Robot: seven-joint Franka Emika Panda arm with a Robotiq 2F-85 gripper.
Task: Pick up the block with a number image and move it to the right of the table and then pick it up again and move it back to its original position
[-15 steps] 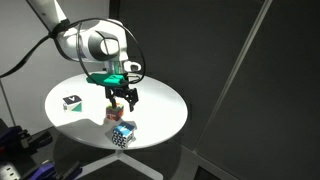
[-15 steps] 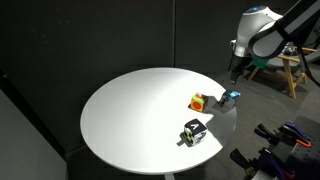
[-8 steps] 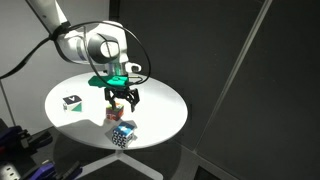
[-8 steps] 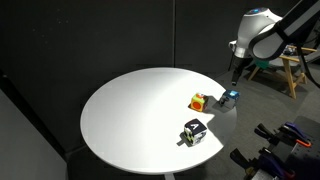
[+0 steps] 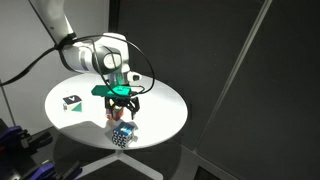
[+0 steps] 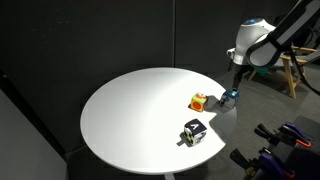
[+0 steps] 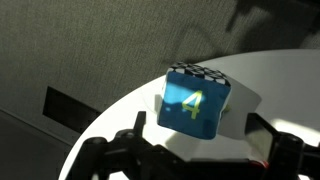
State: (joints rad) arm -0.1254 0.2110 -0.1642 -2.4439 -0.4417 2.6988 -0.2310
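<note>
The block with a number image point(image 7: 195, 100) is a small blue cube with a yellow "4" and a checkered side. It stands on the round white table point(image 5: 160, 105) near its edge, and shows in both exterior views point(image 5: 123, 135) point(image 6: 230, 98). My gripper point(image 5: 122, 113) is open and empty, with its fingers well above the block. In the wrist view the jaws point(image 7: 195, 150) spread to either side of the block, apart from it. In an exterior view the gripper point(image 6: 234, 84) hangs over the block.
A red-and-yellow cube point(image 6: 198, 101) lies close beside the number block, partly hidden behind my gripper point(image 5: 112, 114). A white cube with black markings point(image 5: 72, 101) point(image 6: 194, 131) stands further along the table. A wooden stool point(image 6: 290, 72) stands beyond the table edge.
My gripper has moved down, staying over about the same spot. The cubes have not moved.
</note>
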